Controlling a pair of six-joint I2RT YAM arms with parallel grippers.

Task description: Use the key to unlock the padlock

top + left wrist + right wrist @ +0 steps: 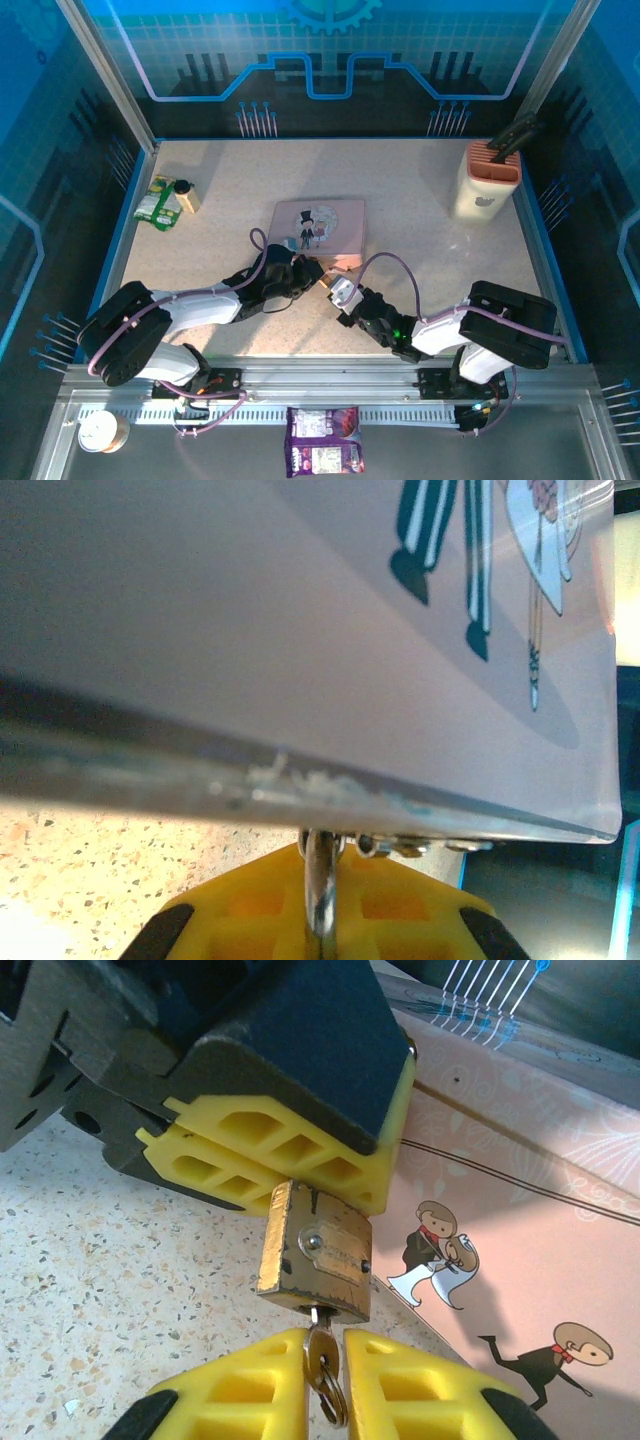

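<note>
Closest to the right wrist camera, right gripper (323, 1380) was part open around the key (321, 1358), blade seated in the padlock (315, 1260) keyhole, likely ready to turn. Padlock hung body-down above the table (120, 1290), shackle end clamped in the left gripper (310, 1175), probably so it couldn't twist. Beyond, pink tin (520, 1260) lay flat just beside them.

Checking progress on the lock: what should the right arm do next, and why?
Probably close the right gripper on the key, then turn it: it already sits in the bottom of the padlock, which the left gripper clamps from above.
</note>
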